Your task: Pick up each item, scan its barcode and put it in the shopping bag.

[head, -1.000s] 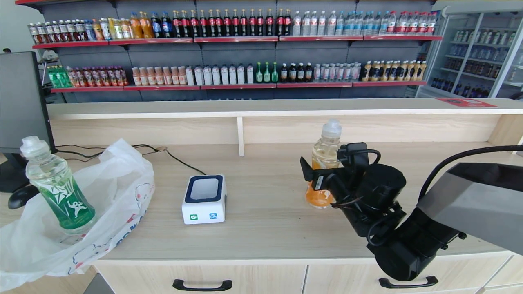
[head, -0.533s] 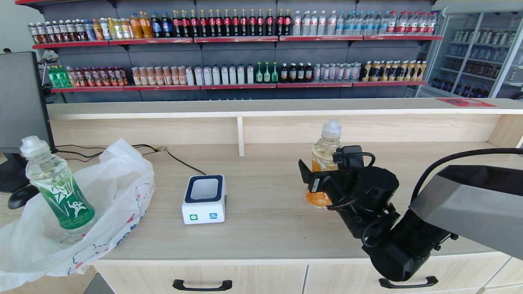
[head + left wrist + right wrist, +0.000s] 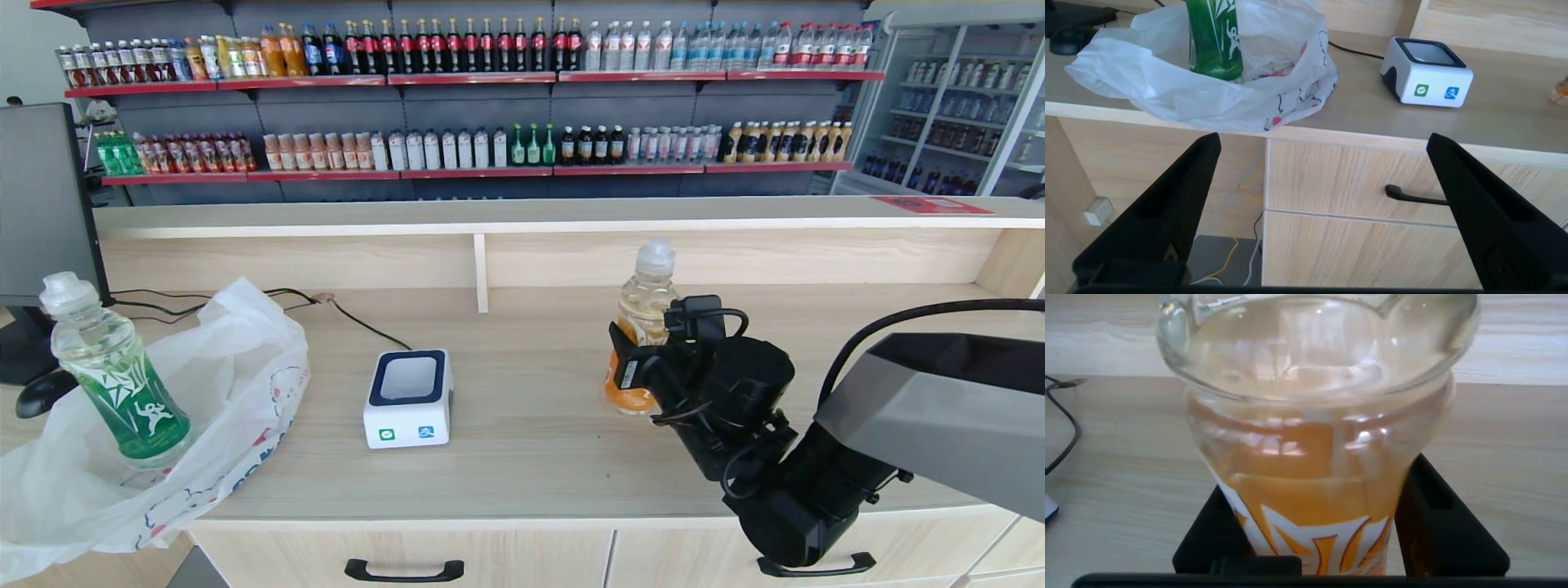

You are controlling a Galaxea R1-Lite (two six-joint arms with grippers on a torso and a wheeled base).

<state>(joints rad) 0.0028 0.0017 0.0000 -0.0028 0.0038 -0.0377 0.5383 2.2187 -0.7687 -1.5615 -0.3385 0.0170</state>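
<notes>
The green bottle (image 3: 114,367) is bagged, lower left. The orange bottle (image 3: 645,302), right of centre, is clasped by the right gripper (image 3: 633,371), not yet scanned; the left gripper (image 3: 1323,212) is spread, empty.

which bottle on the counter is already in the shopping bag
The green-label bottle, standing in the shopping bag; the orange-label bottle is in the right gripper.

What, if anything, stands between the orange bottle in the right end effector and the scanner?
Nothing visible does. The right end effector grips the orange bottle, and only bare counter lies between it and the scanner. The shopping bag, holding a green bottle, lies beyond the scanner to the left.
</notes>
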